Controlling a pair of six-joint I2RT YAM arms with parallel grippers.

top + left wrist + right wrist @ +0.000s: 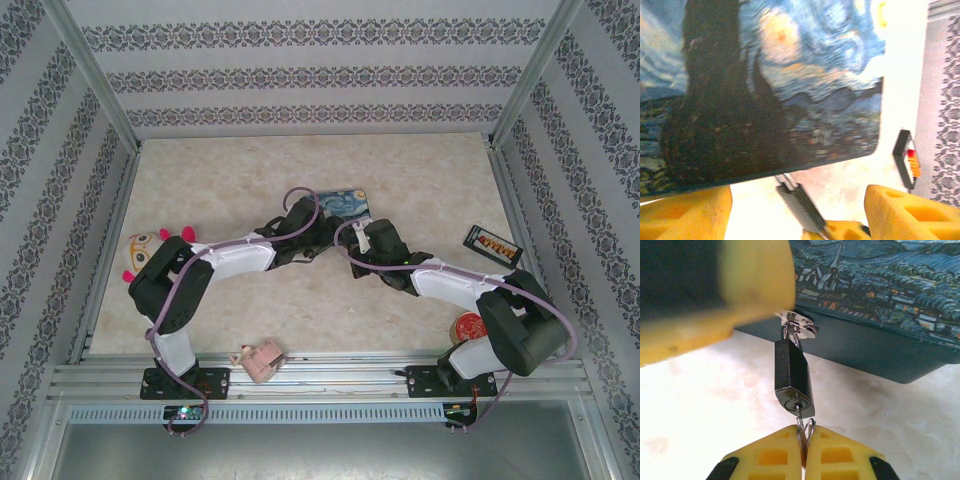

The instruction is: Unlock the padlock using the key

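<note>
The small dark padlock [794,374] hangs by its silvery shackle from the hasp [797,323] on the front of the blue painted tin [880,295]. A key [800,416] sits in its keyhole. My right gripper [804,444] is shut on the key's bow, just below the lock. My left gripper [797,212] is open, its yellow fingers [685,215] wide on either side of the padlock [801,202] without touching it. From above, both grippers [318,228] [362,238] meet at the tin's [352,200] near edge.
A plush toy [148,246] lies at the left and a black frame with orange beads [493,244] at the right. A red round object [468,325] sits by the right arm's base. A pink object [260,360] rests on the near rail.
</note>
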